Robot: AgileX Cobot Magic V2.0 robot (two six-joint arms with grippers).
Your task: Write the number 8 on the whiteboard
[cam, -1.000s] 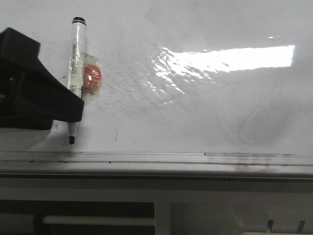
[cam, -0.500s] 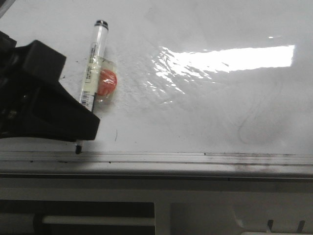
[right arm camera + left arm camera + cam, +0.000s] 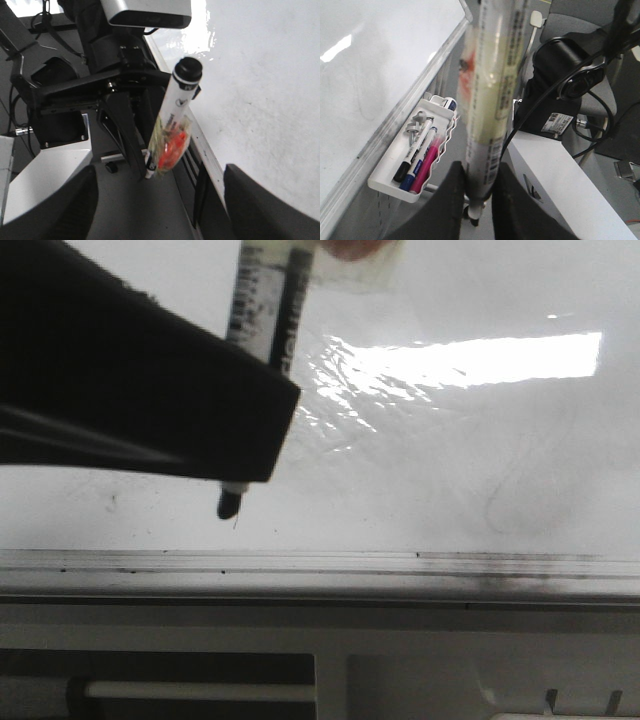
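Glossy and smudged, the whiteboard fills the upper part of the front frame above its grey rim; no drawn 8 can be seen on it. At upper left, the left hand is closed on a marker, tip down just above the rim. The right hand is spread open. A pen tray is clipped below the rim.

Left tool is clamped tight on a marker; right tool gapes wide, holding nothing.
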